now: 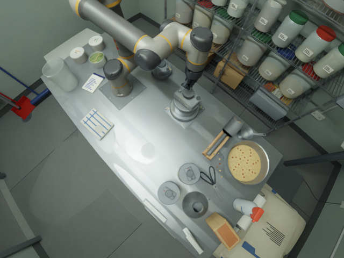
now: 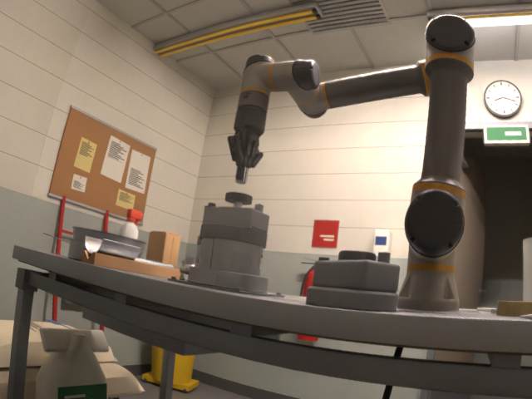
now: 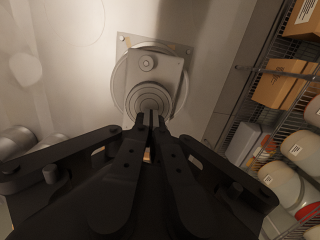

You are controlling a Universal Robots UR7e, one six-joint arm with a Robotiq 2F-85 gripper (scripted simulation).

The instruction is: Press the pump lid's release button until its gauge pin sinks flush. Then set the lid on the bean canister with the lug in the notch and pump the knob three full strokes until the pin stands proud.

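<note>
Near the middle of the steel table, toward the shelving side, the grey bean canister (image 1: 184,109) (image 2: 232,253) stands on a square base plate with the pump lid (image 1: 186,100) (image 2: 235,219) (image 3: 152,77) sitting on top of it. The lid's round ribbed knob (image 1: 188,93) (image 2: 238,198) (image 3: 148,99) stands up from its top, and a smaller round button (image 3: 146,63) lies beside it. My gripper (image 1: 187,84) (image 2: 242,175) (image 3: 151,116) hangs a short way above the knob, closed and empty. I cannot make out the gauge pin's height.
Behind the canister a wire rack (image 1: 266,47) holds jars and cardboard boxes. A scoop on a wooden board (image 1: 222,136), a pan of beans (image 1: 246,162), scissors (image 1: 209,175), two spare lids (image 1: 179,183) and a funnel (image 1: 195,205) fill the table's near end.
</note>
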